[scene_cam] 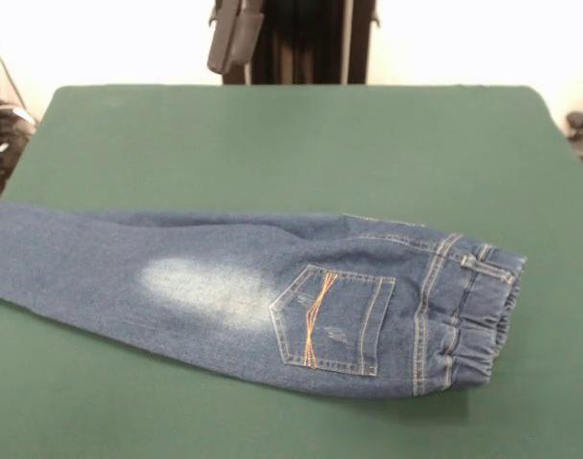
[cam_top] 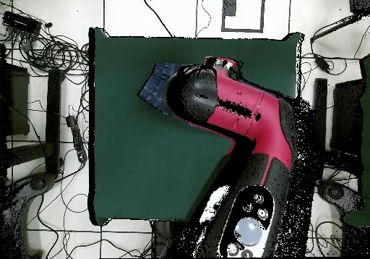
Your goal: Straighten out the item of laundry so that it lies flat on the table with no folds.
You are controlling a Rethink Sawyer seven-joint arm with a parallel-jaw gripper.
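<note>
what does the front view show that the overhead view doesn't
Only the front view shows most of the jeans: lying folded lengthwise, legs stacked, with the back pocket and its crossed orange lines, a pale faded patch, and the leg end running off the picture's left edge.

Only the overhead view shows the red and black arm covering most of the jeans, plus the floor cables around the table.

Both show the green table and the elastic waistband. The front view shows the claw's fingers at its top edge.
</note>
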